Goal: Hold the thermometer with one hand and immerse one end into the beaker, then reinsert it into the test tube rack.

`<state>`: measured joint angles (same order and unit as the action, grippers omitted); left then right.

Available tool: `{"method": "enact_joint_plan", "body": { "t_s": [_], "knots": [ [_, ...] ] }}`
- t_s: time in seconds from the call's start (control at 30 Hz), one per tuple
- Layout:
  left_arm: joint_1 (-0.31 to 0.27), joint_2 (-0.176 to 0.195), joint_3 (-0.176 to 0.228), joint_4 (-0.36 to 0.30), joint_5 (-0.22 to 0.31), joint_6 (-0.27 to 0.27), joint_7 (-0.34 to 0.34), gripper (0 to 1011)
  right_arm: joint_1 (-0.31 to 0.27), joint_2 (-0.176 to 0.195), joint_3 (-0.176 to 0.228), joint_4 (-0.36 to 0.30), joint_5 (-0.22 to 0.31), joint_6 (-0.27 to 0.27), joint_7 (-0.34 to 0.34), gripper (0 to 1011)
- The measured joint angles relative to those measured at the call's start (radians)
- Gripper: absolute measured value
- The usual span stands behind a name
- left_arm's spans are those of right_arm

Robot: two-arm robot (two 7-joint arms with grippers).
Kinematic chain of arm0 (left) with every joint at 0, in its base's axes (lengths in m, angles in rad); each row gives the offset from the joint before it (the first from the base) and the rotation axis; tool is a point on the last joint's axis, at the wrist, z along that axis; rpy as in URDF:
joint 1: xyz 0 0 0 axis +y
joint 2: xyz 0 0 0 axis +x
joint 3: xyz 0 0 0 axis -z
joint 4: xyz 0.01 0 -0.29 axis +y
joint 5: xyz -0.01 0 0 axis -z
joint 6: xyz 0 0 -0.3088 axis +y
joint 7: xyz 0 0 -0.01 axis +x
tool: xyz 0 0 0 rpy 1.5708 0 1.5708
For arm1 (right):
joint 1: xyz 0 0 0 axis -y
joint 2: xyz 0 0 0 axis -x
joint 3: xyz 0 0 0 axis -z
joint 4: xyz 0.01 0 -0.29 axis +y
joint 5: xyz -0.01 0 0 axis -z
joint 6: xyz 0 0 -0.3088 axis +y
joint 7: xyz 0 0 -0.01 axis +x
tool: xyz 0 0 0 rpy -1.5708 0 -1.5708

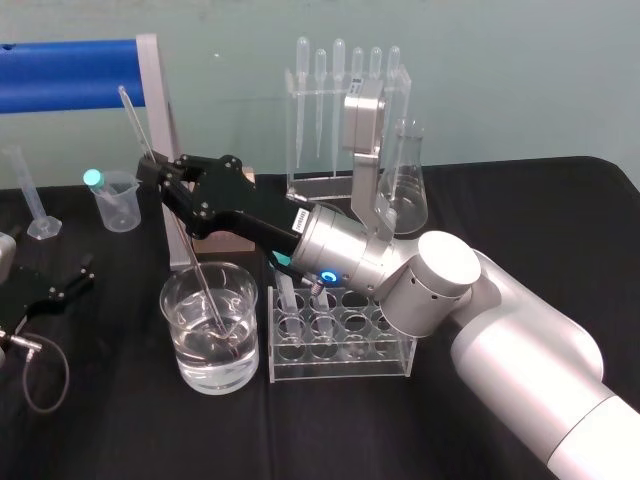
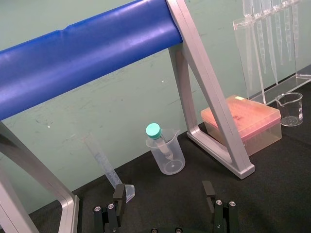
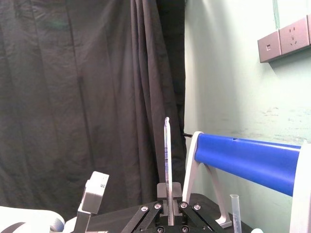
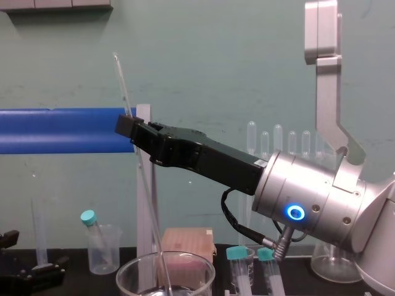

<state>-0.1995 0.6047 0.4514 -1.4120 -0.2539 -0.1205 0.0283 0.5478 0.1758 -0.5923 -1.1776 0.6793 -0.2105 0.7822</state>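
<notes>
The thermometer (image 1: 136,122) is a long thin glass rod, tilted, with its lower end dipped in the water of the large beaker (image 1: 210,372). My right gripper (image 1: 162,180) is shut on the rod about a third of the way down from its top, above and just left of the beaker. In the chest view the thermometer (image 4: 121,83) passes through the right gripper (image 4: 128,126) down into the beaker's rim (image 4: 131,269). The right wrist view shows the black fingers (image 3: 176,190) clamped on the rod (image 3: 167,160). The clear test tube rack (image 1: 340,362) stands right of the beaker. My left gripper (image 2: 164,194) rests open at the table's left.
A blue bar on a silver frame (image 1: 70,75) runs behind the beaker. A small beaker with a teal-capped tube (image 1: 112,200) and a graduated cylinder (image 1: 30,195) stand at back left. The pipette stand (image 1: 345,100) and a conical flask (image 1: 405,185) sit behind the rack, and a pink box (image 2: 243,121) behind the large beaker.
</notes>
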Motion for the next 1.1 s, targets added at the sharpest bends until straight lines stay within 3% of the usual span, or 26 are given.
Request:
{"method": "enact_joint_plan", "body": {
  "t_s": [1.1],
  "knots": [
    [0.0,0.0,0.0,0.0,0.0,0.0,0.0,1008,0.0,0.0,0.0,0.0,0.0,0.0,0.0,56]
  ]
}}
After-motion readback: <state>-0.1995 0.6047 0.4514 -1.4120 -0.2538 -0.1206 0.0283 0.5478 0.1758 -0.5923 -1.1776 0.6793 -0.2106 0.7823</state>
